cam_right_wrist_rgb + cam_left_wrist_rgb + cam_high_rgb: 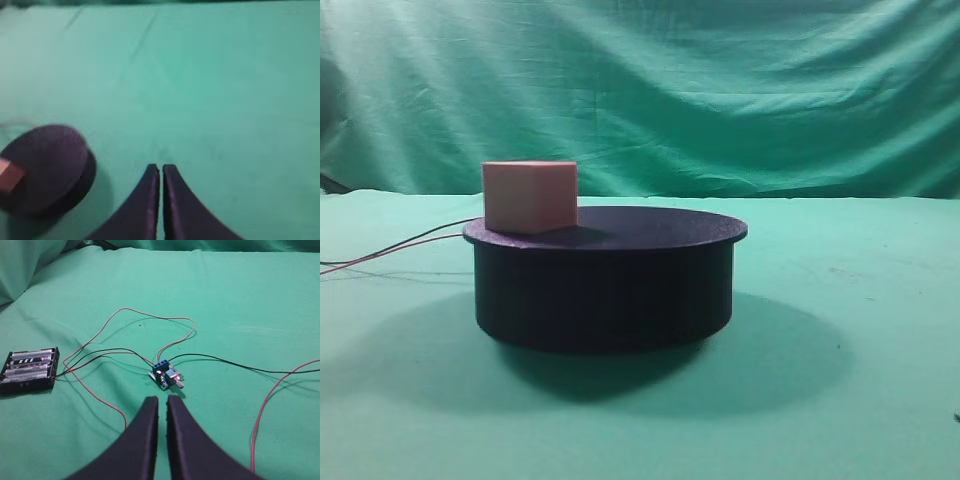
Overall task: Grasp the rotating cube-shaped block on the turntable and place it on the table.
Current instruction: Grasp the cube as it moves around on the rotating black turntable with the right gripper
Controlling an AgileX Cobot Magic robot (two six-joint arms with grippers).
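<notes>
The pinkish-tan cube-shaped block [530, 196] sits on the left edge of the black turntable [605, 275], which stands on the green table [860, 400]. Neither gripper shows in the exterior view. In the right wrist view the turntable [47, 167] lies at the lower left with the block [10, 175] at its left edge. My right gripper [161, 167] is shut and empty, above bare cloth well to the right of the turntable. My left gripper [162, 399] is shut and empty above the cloth, just short of a small circuit board.
A blue circuit board [166, 376] and a black battery holder [30, 370] lie on the cloth, joined by loose red and black wires [150, 317]. Wires [400, 250] run left from the turntable. A green backdrop [640, 90] hangs behind.
</notes>
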